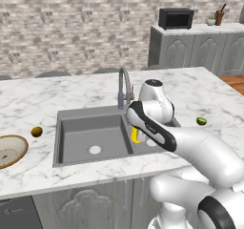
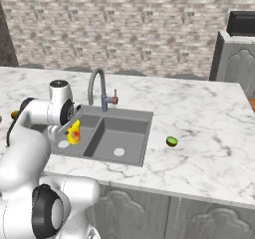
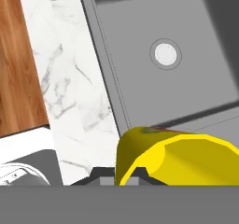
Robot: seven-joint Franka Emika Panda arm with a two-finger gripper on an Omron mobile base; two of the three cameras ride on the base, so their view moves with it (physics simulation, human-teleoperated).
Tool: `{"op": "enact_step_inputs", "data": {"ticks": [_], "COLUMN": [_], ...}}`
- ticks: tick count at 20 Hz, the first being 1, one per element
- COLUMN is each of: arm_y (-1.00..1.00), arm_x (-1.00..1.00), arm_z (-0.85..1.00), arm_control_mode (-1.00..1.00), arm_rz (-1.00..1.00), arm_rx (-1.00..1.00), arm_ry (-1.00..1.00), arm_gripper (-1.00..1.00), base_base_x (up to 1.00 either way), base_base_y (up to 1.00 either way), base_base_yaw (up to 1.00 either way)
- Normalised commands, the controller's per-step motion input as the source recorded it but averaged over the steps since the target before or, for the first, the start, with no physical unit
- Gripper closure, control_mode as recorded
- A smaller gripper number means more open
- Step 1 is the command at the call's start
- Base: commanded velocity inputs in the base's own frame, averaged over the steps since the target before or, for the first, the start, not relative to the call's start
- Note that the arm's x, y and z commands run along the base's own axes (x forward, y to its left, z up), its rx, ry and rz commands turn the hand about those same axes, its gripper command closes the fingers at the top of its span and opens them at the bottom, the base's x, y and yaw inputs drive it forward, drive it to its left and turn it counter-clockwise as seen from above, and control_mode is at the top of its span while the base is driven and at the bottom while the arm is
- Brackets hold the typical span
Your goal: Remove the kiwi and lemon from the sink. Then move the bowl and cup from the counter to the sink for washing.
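Holding the cup (image 2: 74, 132) in closed jaws, the gripper (image 2: 71, 131) hangs over the sink (image 1: 78, 128), above the basin nearest the arm. The cup is bright yellow with a red-orange mark on its side; in the hand view (image 3: 172, 157) it lies close against the camera, its open mouth turned upward, so it appears pinched at the rim or wall rather than cradled from below. Beneath it in that view are the dark basin floor and a round pale drain (image 3: 165, 54), which suggests the cup is held clear of the bottom and has not yet been set down.

The placement reads as the delivery stage for the cup: it is already inside the sink's outline, and lowering and releasing would seem to remain. The upright hold matters, since a cup let go on its side may roll toward the drain.

The bowl (image 1: 9, 149), tan with a darker rim, sits on the counter (image 1: 43, 99) well to the side of the sink, so its transfer is judged still outstanding. A small golden-brown fruit (image 1: 36, 131) rests on the counter between bowl and sink, and a green fruit (image 2: 172, 141) lies on the marble on the opposite side; both basins look free of fruit, consistent with the removal step being finished. The curved faucet (image 2: 97, 86) stands behind the basins, near the arm's upper link.
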Motion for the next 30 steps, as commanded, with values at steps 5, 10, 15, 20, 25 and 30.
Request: {"op": "enact_step_inputs", "data": {"ticks": [5, 10, 15, 20, 25, 30], "arm_y": [0.26, 0.21, 0.25, 0.24, 0.12, 0.12], "arm_x": [0.29, 0.31, 0.31, 0.27, 0.26, 0.26], "arm_z": [-0.08, -0.1, -0.1, -0.11, -0.13, -0.11], "arm_control_mode": [-1.0, -1.0, -1.0, -1.0, -1.0, -1.0], "arm_rz": [0.07, 0.04, 0.02, 0.01, 0.0, 0.0], "arm_rx": [0.0, 0.0, -0.02, -0.06, -0.05, -0.03], "arm_ry": [0.0, 0.0, 0.0, 0.0, 0.0, 0.0], "arm_gripper": [1.0, 1.0, 1.0, 1.0, 1.0, 1.0], "base_base_x": [0.0, 0.0, 0.0, 0.0, 0.0, 0.0], "base_base_y": [0.0, 0.0, 0.0, 0.0, 0.0, 0.0], "base_base_yaw": [0.0, 0.0, 0.0, 0.0, 0.0, 0.0]}}
